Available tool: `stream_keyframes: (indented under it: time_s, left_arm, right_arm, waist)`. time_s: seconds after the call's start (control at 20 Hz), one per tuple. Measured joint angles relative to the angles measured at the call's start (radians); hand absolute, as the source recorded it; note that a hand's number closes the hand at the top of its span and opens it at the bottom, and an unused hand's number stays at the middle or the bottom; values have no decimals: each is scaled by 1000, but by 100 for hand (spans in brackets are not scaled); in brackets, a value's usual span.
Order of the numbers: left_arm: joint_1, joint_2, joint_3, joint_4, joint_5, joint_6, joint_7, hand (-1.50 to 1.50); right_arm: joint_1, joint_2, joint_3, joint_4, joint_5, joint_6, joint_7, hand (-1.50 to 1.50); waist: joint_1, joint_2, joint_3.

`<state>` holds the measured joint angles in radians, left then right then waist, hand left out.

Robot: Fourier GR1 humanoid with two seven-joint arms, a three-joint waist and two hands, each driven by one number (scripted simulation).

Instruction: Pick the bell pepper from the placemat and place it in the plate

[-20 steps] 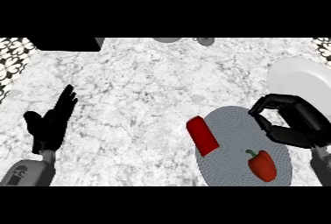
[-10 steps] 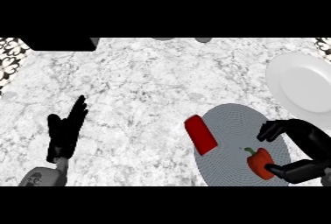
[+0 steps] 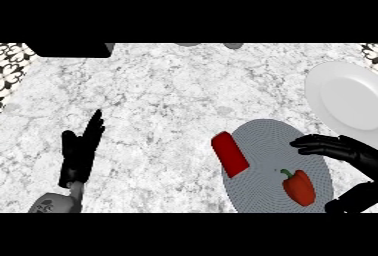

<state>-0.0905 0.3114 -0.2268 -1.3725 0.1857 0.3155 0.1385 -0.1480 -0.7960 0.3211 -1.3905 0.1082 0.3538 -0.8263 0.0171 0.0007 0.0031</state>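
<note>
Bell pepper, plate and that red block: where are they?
bell pepper (image 3: 299, 187): head view, middle of its red body.
plate (image 3: 353, 98): head view, its white inner well.
red block (image 3: 229, 154): head view, its top face.

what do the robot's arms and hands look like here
Both hands are matte black with slim, segmented fingers and a thumb: the left hand and the right hand. A rounded grey forearm with faint dark markings shows below the left hand. No cables visible.
</note>
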Motion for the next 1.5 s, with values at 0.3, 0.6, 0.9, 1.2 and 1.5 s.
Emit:
stream_keyframes:
  time_s: [0.3,0.6,0.9,1.2,1.5]
  left_arm:
    - [15,-12,-11,-32,-29,21,28,0]
    - [5,-26,-3,-29,-46,28,36,0]
    - [35,-23,8,-68,-64,14,53,0]
    - [38,-34,41,-76,-76,-20,58,0]
    - [41,-52,65,-93,-100,-36,80,0]
  right_arm:
    - [-67,-64,43,-26,181,-49,8,-150]
    - [-93,-136,113,-86,320,14,75,-150]
    - [-124,-98,158,-89,444,69,143,-150]
    - [-152,-15,152,-40,546,102,171,-150]
    - [-104,7,131,-62,618,95,154,-150]
  waist:
    - [-7,-1,-2]
    - [-13,-1,-3]
    - [-11,-1,-3]
    - [-11,-1,-3]
    - [-15,-1,-3]
